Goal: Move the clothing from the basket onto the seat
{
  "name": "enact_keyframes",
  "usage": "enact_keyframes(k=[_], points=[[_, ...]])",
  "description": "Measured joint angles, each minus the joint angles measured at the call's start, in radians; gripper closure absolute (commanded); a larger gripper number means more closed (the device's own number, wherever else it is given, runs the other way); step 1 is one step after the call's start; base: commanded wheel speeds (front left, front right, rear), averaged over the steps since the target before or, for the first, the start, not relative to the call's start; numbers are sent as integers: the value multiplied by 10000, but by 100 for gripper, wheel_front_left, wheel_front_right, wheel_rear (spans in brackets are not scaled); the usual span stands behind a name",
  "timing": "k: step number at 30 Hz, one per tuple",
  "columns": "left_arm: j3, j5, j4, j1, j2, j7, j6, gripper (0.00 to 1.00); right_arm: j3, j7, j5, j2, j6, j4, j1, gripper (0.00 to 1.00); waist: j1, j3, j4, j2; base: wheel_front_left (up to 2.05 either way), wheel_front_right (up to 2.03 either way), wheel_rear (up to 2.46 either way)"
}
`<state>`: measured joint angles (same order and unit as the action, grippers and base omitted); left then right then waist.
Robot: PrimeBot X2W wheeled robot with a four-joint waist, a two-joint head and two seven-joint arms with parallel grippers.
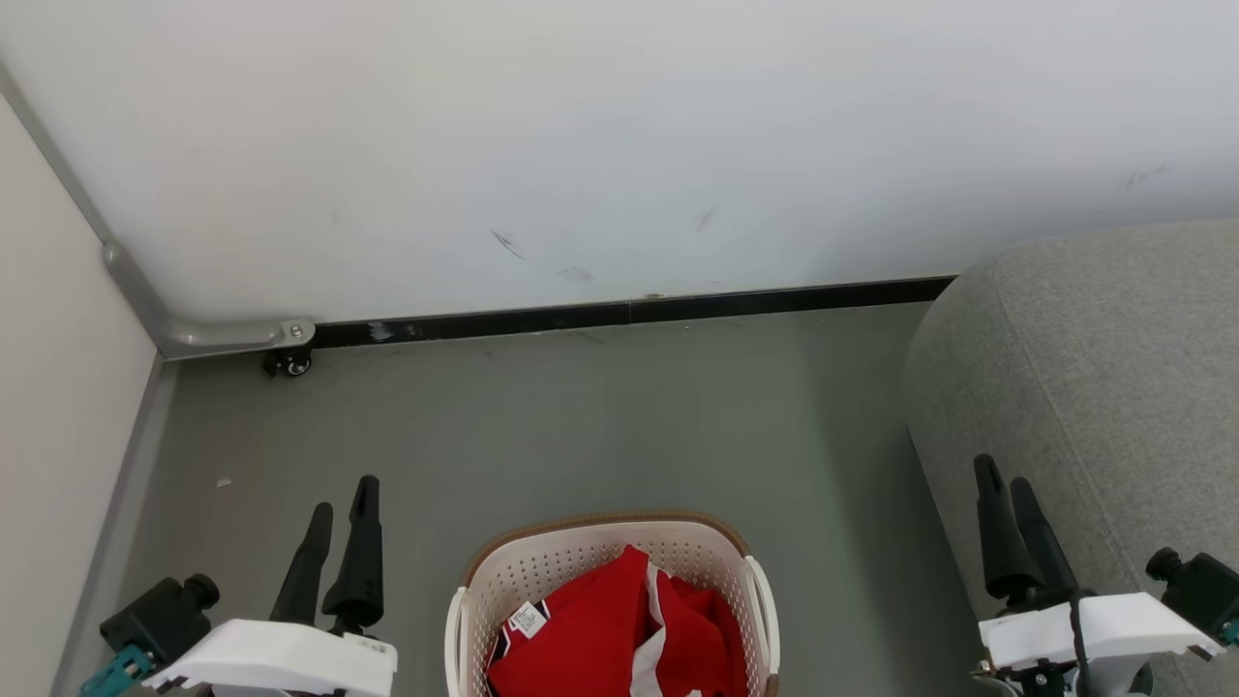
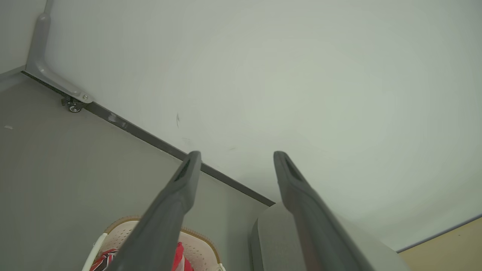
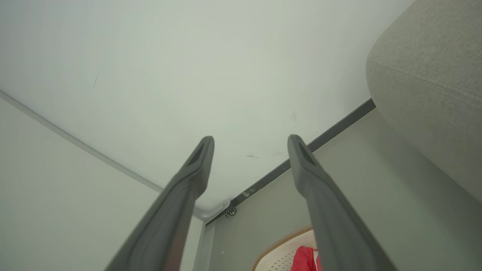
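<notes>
One curved grey metal bracket (image 1: 232, 334) with a small black caster wheel (image 1: 288, 362) sits in the far left corner, well apart from the work. One black skirting strip (image 1: 629, 312) runs along the foot of the white back wall (image 1: 581, 136), which carries a few dark scuffs. A pale side panel (image 1: 58, 387) closes off the left.

A strip of bare grey-green floor (image 1: 600, 426) lies between the oval cream-white perforated plastic basket (image 1: 542, 571), rimmed in brown woven-look trim, and the large rounded grey fabric seat (image 1: 1094, 387). The basket's own walls stand around the load. The basket rests on the floor near the seat's left flank, not touching it.

The soft bright red clothing (image 1: 619, 629) with white trim lies heaped inside the basket. A small white tag (image 1: 528, 620) shows on its left side.

Count: one basket, one seat, one caster wheel, two end effectors, each with two long dark fingers. How many garments make up the heap cannot be told.

The left end effector (image 1: 345, 496) hovers over the floor just left of the basket, its fingers spread apart and holding nothing. The right end effector (image 1: 1002, 472) hangs before the seat's near flank, its fingers likewise parted and empty.
</notes>
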<state>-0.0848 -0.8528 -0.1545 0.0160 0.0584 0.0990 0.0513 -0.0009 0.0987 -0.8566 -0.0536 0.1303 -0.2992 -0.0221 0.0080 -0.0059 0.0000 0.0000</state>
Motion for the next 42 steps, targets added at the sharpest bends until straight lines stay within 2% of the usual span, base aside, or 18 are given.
enact_keyframes(k=[6, 13, 26, 37, 42], points=[[-272, 1126, 111, 0, 98, 192, -169, 0, 12, 190, 897, 4, 0, 0, -7, 0, -38, 45, -8, 0, 0, 0, 0], [-646, 2663, 194, 0, 259, 435, -426, 0, 19, 324, 2243, 8, 0, -12, -30, 0, -63, 95, -15, 0, 0, 0, 0], [-1099, 4986, 209, -4, 293, 892, -884, 0, -2, 347, 4598, 38, 2, -201, -49, 0, -72, 140, -10, 0, 0, 0, 0], [-1379, 6654, -167, -158, 291, 1312, -1396, 0, -15, 424, 6431, 69, 2, -290, -202, 0, -74, 155, -4, 0, 0, 0, 0], [-1488, 7233, -207, -158, 291, 1455, -1492, 0, -15, 512, 7066, 69, 2, -290, -220, 0, -74, 156, -2, 0, 0, 0, 0]])
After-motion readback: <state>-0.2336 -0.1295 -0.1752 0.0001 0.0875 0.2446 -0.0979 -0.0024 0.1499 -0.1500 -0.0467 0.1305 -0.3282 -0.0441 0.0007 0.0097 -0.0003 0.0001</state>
